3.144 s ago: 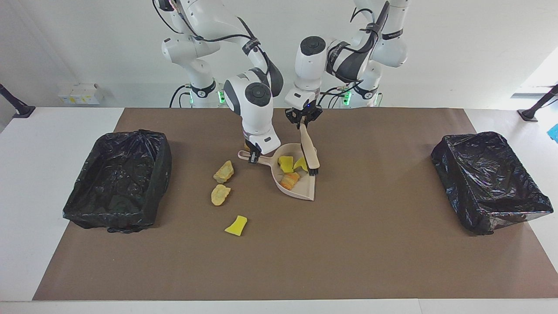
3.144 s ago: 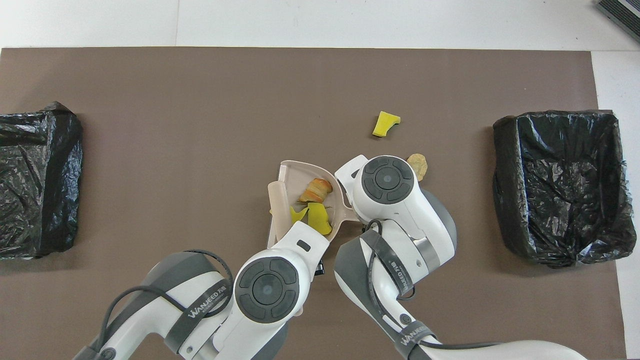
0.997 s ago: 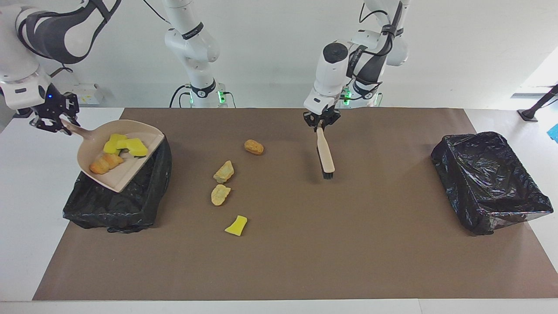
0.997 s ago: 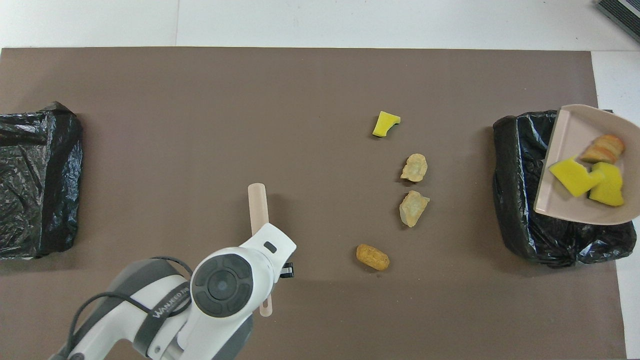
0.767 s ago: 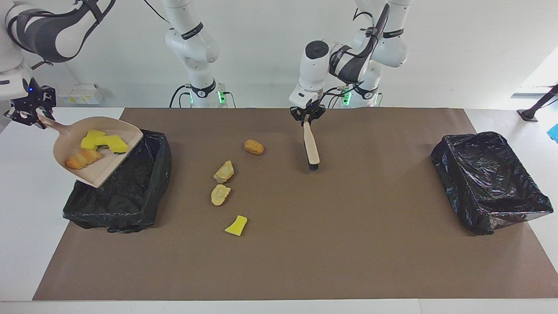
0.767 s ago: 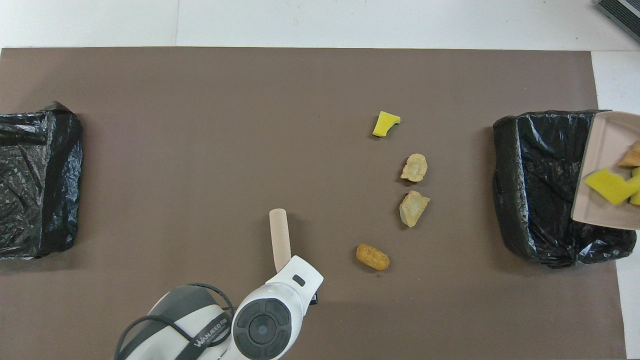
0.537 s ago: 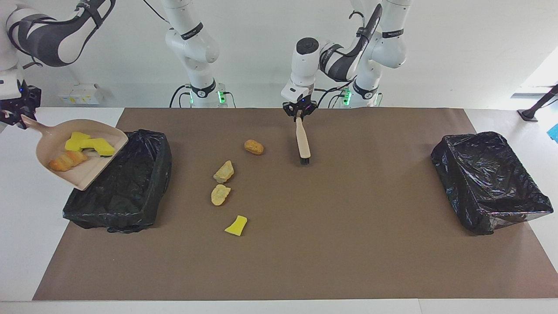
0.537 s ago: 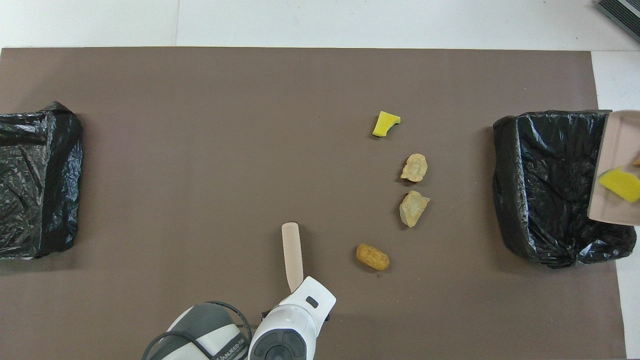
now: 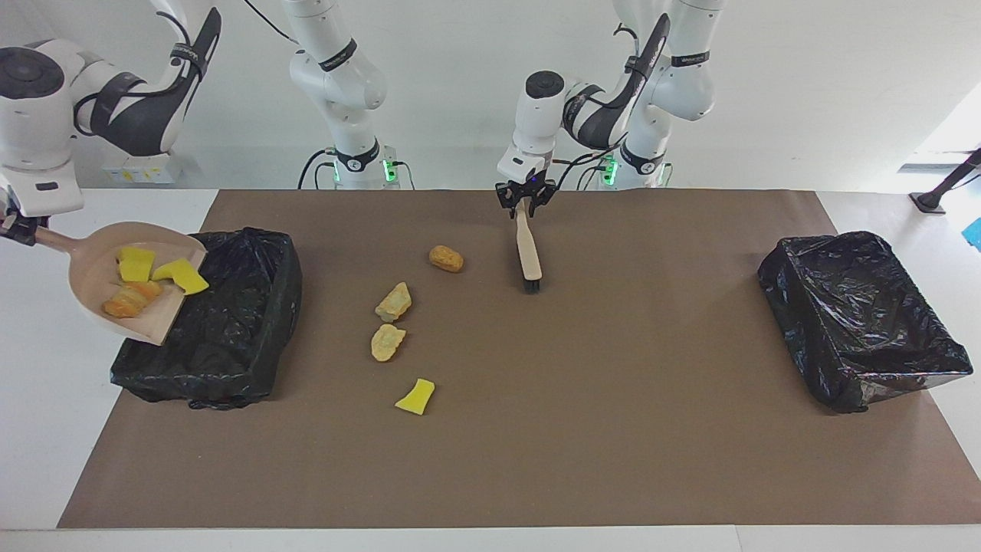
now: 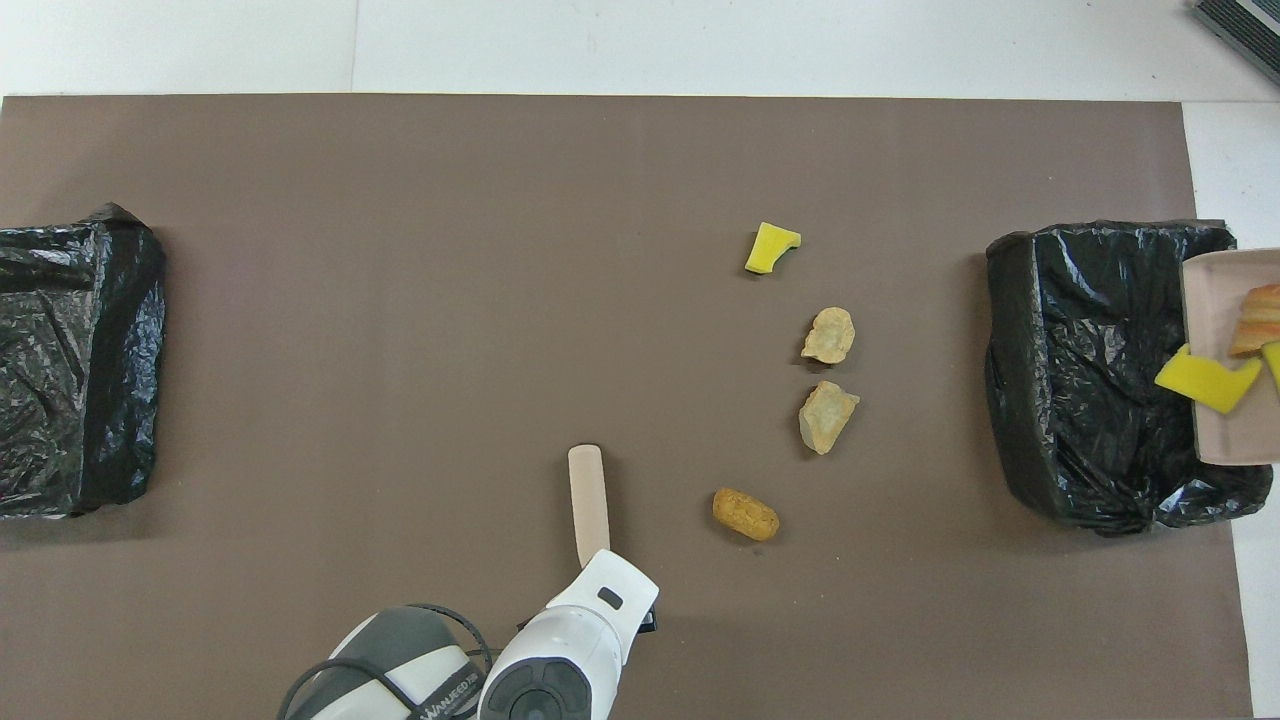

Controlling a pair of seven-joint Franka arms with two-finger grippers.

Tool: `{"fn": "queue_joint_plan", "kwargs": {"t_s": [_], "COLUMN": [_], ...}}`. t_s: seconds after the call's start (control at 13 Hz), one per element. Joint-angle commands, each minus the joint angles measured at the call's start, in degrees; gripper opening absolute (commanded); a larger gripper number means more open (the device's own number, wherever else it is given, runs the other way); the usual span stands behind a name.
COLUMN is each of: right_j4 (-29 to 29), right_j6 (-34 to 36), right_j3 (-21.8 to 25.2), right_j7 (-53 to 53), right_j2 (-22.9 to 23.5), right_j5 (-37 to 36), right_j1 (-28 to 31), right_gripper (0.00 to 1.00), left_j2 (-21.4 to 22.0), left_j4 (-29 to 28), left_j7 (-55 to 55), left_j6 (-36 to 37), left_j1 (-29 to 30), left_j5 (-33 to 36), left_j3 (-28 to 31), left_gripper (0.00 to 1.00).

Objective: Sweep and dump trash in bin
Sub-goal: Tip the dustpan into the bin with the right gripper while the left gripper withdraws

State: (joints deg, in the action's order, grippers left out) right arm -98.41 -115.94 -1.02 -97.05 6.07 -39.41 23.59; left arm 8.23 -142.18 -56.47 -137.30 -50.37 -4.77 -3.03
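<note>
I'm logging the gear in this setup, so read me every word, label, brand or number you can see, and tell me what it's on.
"WANJEED": on the dark strap of the left arm, in the overhead view; any letters after it cannot be read.
Band on the right arm, facing view: print too small to read.
Yellow labels on the white boxes by the wall: too small to read.
No text shows on the dustpan or the brush.

bin liners (image 9: 214,322): glossy crinkled plastic | mat (image 9: 613,429): matt brown paper
</note>
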Motion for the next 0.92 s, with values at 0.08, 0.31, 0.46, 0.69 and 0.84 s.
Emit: {"fn": "queue_joint_plan", "kwargs": {"t_s": [0.08, 0.31, 0.46, 0.69, 0.84], "right_j4": [-2.3, -3.4, -2.7, -2.9, -3.4], "right_j6": [-3.3, -4.0, -3.2, -2.4, -2.1], "right_j3": [-0.2, -0.7, -1.4, -1.4, -1.4], "right_j7": [0.4, -0.6, -2.3, -3.4, -1.0], "right_j2": [-0.8, -0.8, -1.0, -1.9, -1.9], "right_j5": [-6.5, -11.1, -13.8, -18.9, -22.0], "right_j1": [-0.6, -0.7, -1.5, -4.9, -7.6], "right_gripper": [0.0, 0.0, 0.0, 0.0, 0.0], "left_j2": [-0.8, -2.2, -4.6, -9.9, -10.1], "left_j4": [3.9, 9.5, 14.1, 24.4, 28.4], "left_j7": [0.7, 7.3, 15.8, 25.1, 32.3], "left_j6": [1.8, 7.1, 10.4, 17.9, 22.5], "left_j1": [6.1, 13.5, 18.2, 24.8, 30.7], "left_j5": [-0.8, -0.3, -0.3, -0.3, -0.4], "left_j3": [0.0, 0.0, 0.0, 0.0, 0.0], "left_gripper": [1.0, 1.0, 1.0, 1.0, 1.0]}}
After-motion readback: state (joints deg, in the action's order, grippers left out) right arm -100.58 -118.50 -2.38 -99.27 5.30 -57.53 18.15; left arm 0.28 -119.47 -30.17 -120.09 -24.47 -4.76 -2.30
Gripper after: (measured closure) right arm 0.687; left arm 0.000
